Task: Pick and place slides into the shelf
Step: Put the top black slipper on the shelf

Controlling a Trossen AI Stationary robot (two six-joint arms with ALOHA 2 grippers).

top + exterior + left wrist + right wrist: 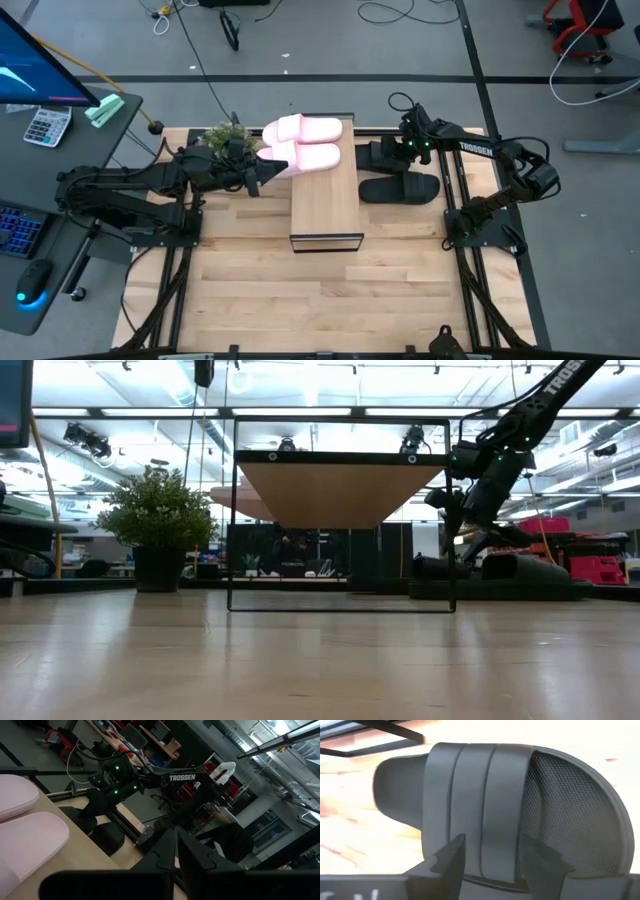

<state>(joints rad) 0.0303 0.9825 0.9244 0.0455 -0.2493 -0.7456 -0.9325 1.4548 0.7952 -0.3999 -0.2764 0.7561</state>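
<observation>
The shelf (325,195) stands mid-table, its wood-grain top also showing in the low view (340,490). Both pale pink slides (303,130) (312,157) lie side by side on its far end and show in the left wrist view (27,837). My left gripper (277,168) (176,851) is shut, at the nearer pink slide's left edge, above the shelf's left side. Two black slides rest on the table right of the shelf: one (402,188) lies free, the other (485,805) is under my right gripper (385,155) (492,860). That gripper is open, its fingers over the wide strap.
A small potted plant (225,138) (160,525) stands at the table's far left, close behind my left arm. A desk with a calculator (45,125) and keyboard lies off the table's left edge. The near half of the slatted tabletop (330,290) is bare wood.
</observation>
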